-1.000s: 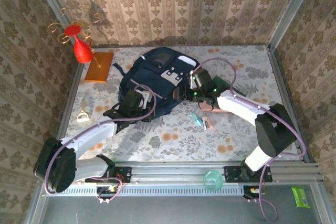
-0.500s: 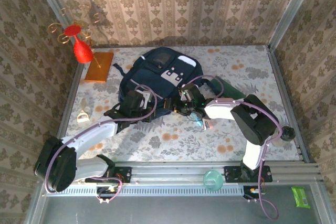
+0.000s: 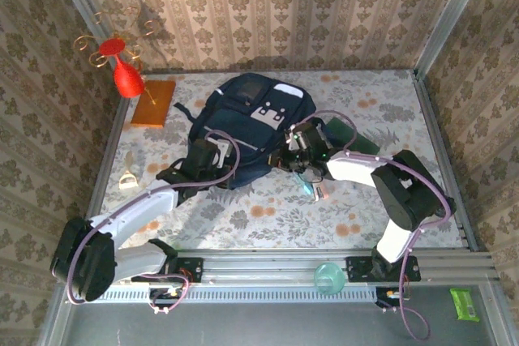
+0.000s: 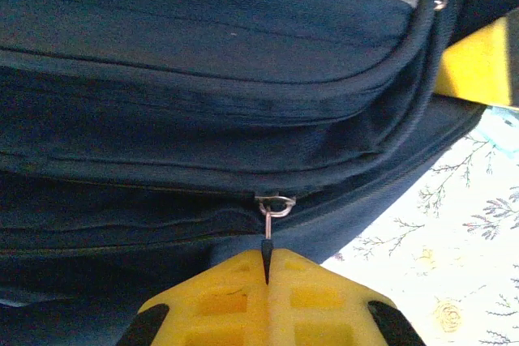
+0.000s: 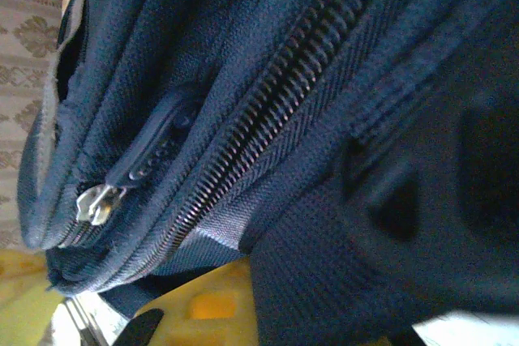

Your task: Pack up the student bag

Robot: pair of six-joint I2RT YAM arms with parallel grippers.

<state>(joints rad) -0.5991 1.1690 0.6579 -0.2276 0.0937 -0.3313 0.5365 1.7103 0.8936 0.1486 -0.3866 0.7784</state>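
Student bag (image 3: 243, 123) first, since it is the biggest thing on the table (image 3: 243, 218): it lies flat in the middle of the flowered cloth, navy, with its grey-white patch facing up.

Nearest me, a small teal cup (image 3: 328, 277) sits on the metal rail (image 3: 268, 269) between the two arm bases, and a green packet (image 3: 465, 303) lies off at the near right corner.

Further in, the left gripper (image 3: 203, 164) is at the near left side of the student bag. From its wrist camera the yellow fingers (image 4: 235, 301) are pressed flat together with the thin metal zipper pull (image 4: 267, 237) pinched between them, the pull hanging from a ring in the seam.

The right gripper (image 3: 293, 160) is at the bag's near right edge, its jaws brought tightly together. Its wrist view is all navy fabric, a long zipper (image 5: 268, 119) and a silver slider (image 5: 96, 202), with one yellow finger (image 5: 212, 304) low down; I cannot tell whether any cloth is caught. A small teal item (image 3: 312, 188) lies on the cloth just near of that gripper, and a pale little object (image 3: 128, 180) lies at the left edge.

Right of the bag, a dark green thing (image 3: 350, 131) lies partly under the arm. At the far left, an orange board (image 3: 154, 101) lies flat, with a red vase (image 3: 126, 76) just beyond it.
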